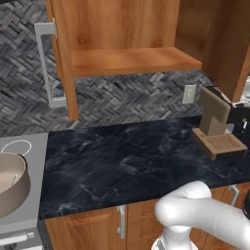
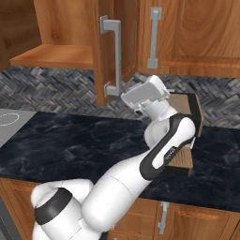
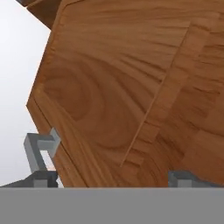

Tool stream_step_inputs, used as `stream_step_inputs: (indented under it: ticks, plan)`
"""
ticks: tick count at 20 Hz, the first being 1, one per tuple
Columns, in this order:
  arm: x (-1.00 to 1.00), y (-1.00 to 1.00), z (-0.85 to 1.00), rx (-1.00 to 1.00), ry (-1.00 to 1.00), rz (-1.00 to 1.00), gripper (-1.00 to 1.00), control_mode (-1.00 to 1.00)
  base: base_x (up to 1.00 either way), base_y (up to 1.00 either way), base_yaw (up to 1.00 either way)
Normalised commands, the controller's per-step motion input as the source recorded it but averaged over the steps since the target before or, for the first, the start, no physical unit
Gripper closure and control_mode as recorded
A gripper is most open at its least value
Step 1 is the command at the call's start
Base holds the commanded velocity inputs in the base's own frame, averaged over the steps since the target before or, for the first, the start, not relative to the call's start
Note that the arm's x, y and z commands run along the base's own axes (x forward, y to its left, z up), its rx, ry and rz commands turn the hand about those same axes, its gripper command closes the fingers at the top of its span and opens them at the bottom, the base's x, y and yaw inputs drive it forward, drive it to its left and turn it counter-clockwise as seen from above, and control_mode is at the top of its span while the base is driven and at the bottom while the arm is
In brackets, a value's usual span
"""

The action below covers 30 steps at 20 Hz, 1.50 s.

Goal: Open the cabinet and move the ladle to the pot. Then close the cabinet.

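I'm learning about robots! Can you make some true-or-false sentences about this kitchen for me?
1. Both cabinet doors are swung open. True.
2. The pot stands on the dark counter. False: it stands on the grey stove left of the counter.
3. The gripper is shut. False: it is open, holding nothing.
4. The cabinet shelf looks bare. True.
5. A socket is on the wall. True.

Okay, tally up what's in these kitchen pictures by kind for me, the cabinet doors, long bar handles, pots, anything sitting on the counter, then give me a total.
Open cabinet doors: 2, left door and right door
Long silver bar handles: 3
Pot: 1
Coffee machine: 1
Wall outlet: 1
Total: 8
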Motion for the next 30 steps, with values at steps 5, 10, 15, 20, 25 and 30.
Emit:
stream_step_inputs:
  ticks: [5,10,15,20,25,30]
  plan:
    - [0.00,0.64,0.08,0.00,-0.16,0.08,-1.00,-1.00,0.00,0.00,0.00]
    - [0.00,0.76,0.06,-0.12,-0.05,0.00,-1.00,-1.00,0.00,0.00,0.00]
    - [0.00,0.72,0.10,-0.19,0.00,-0.15,-1.00,-1.00,0.00,0.00,0.00]
    - [0.04,0.72,0.02,-0.14,0.00,-0.24,-1.00,-1.00,0.00,0.00,0.00]
    - [0.25,0.70,0.01,-0.02,0.00,-0.29,-1.00,-1.00,0.00,0.00,0.00]
    - [0.38,0.56,0.01,0.00,0.00,-0.36,-1.00,-1.00,0.00,0.00,0.00]
